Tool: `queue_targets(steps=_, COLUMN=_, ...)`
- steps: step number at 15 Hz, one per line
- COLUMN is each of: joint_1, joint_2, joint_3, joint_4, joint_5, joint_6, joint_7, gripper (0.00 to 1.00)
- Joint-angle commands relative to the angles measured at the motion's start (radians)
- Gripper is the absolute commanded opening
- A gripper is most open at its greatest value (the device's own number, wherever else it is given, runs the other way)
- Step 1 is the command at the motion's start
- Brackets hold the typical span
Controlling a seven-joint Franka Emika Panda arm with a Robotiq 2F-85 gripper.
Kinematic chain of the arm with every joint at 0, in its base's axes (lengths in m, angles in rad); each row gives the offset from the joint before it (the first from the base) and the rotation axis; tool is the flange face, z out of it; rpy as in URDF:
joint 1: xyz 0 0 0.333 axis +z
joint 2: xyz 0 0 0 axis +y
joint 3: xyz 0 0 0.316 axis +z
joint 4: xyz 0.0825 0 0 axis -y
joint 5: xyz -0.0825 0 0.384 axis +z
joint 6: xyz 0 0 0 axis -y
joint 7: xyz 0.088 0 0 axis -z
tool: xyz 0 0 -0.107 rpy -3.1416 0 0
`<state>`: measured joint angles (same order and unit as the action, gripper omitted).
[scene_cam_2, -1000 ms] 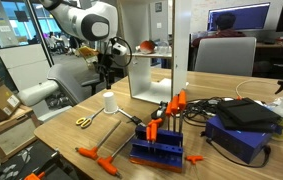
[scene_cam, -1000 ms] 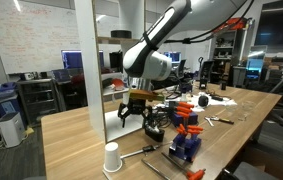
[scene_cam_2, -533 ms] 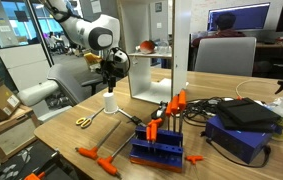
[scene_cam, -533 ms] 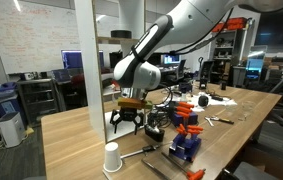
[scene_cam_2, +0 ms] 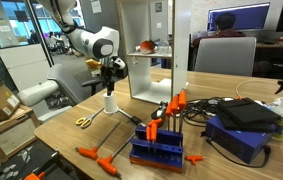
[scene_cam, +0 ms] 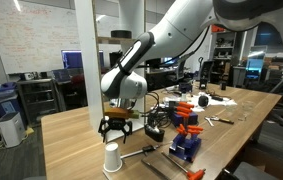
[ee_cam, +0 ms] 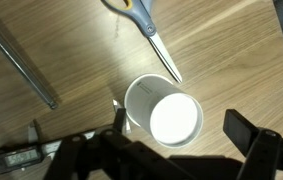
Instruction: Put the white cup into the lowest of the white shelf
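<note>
The small plain white tapered cup stands on end on the light wooden table, directly under the black two-fingered gripper. Its mouth faces down. The fingers are spread wider than the cup and grip nothing. In both exterior views they hang just above the cup, apart from it.

In the wrist view the cup sits off-centre in the gap, close to the finger at 9 o'clock and well clear of the one at 3 o'clock. Scissors with yellowish handles lie at 12 o'clock from the cup, their tips almost at its rim. A thin metal rod lies at 10 o'clock. In an exterior view the tall white open-fronted shelf stands at 2 o'clock from the cup, its lowest tier just above the tabletop.

We judge the offset the main hazard. On closing, the nearer finger would meet the cup first and could shove or tip so light a thing. A descent drifting toward 12 o'clock could catch the scissors. Later, a tilted grip or a high carry could knock the cup against the shelf's side panel or the tier above.
</note>
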<state>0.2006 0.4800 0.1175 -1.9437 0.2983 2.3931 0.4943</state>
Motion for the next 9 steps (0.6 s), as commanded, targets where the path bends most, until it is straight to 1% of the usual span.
queue_targets(steps=1, joint_1=0.025, joint_2=0.078, joint_3=-0.001, joint_4=0.098, joint_5=0.006, joint_6=-0.007, joint_7=0.021, gripper=1.0)
queue_targets(steps=4, joint_1=0.038, joint_2=0.121, joint_3=-0.003, joint_4=0.133, joint_5=0.002, joint_6=-0.003, joint_7=0.018, gripper=1.0)
queue_targets(steps=9, joint_1=0.038, joint_2=0.178, joint_3=-0.004, joint_4=0.164, joint_5=0.007, joint_6=-0.007, joint_7=0.006, gripper=1.0)
